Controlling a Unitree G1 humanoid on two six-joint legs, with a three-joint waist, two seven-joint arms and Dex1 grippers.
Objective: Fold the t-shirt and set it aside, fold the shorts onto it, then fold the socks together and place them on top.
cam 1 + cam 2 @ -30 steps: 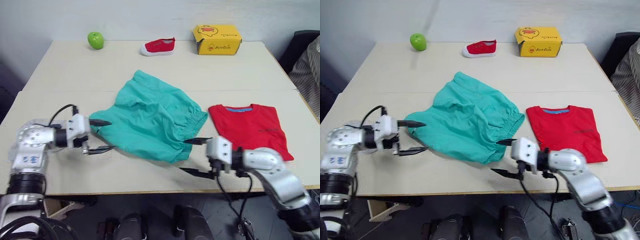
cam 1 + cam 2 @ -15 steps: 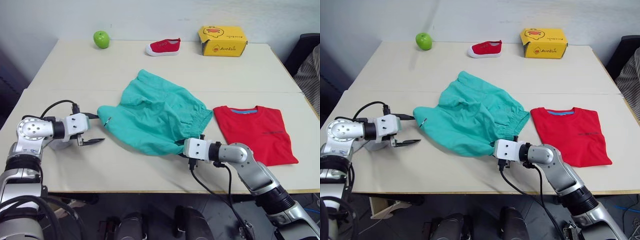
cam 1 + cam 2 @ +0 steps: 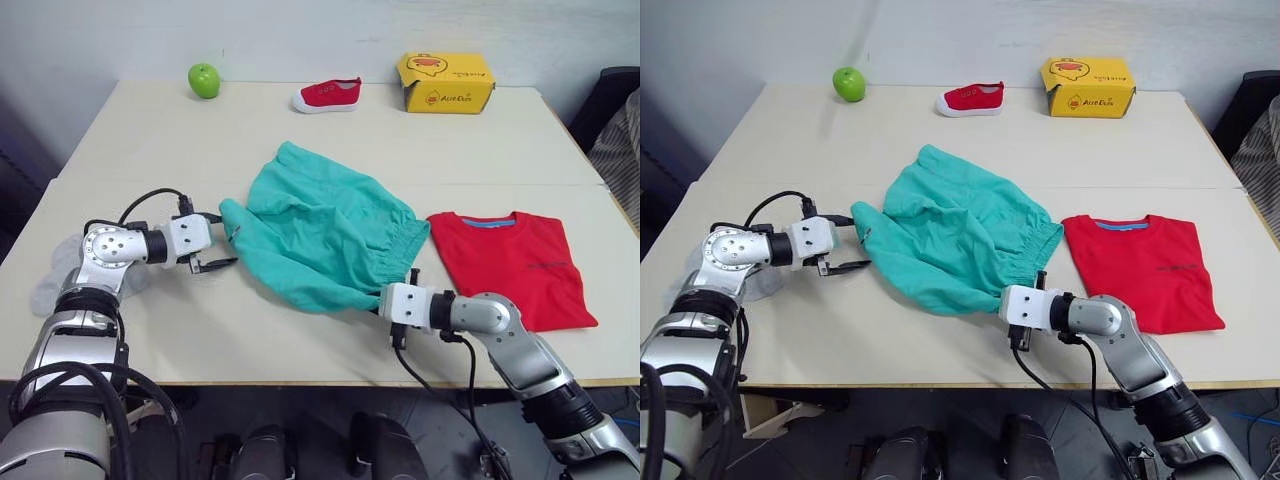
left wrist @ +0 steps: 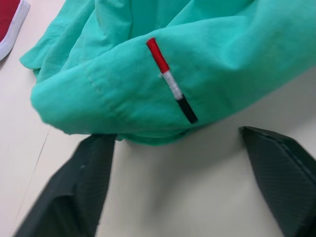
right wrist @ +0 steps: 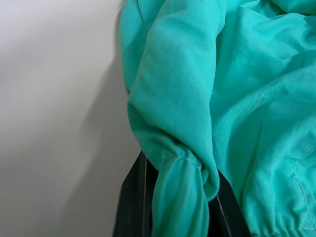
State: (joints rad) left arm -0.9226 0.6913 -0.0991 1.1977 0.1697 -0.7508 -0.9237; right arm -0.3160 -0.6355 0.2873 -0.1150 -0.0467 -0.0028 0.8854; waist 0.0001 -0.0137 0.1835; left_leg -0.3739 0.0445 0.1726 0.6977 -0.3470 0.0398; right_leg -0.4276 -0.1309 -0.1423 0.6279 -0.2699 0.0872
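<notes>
Shorts [image 3: 325,235] lay crumpled mid-worktop [image 3: 300,130] beside the folded t-shirt [image 3: 515,262], more bunched than a second earlier, so their fold had begun. Right gripper [image 3: 408,290] had closed on the waistband corner, pinching cloth. Left gripper [image 3: 218,240] had advanced to the opposite tagged edge, spread wide and grasping nothing yet.

Two pale tables [image 3: 330,140] were butted end to end. Far edge was occupied by a green apple [image 3: 204,79], red shoe [image 3: 328,94] and yellow box [image 3: 446,81]. Nearer, crumpled teal shorts [image 3: 325,238] were spread mid-table, a folded red t-shirt [image 3: 513,265] just beside them, grey socks [image 3: 58,275] at the left edge.
</notes>
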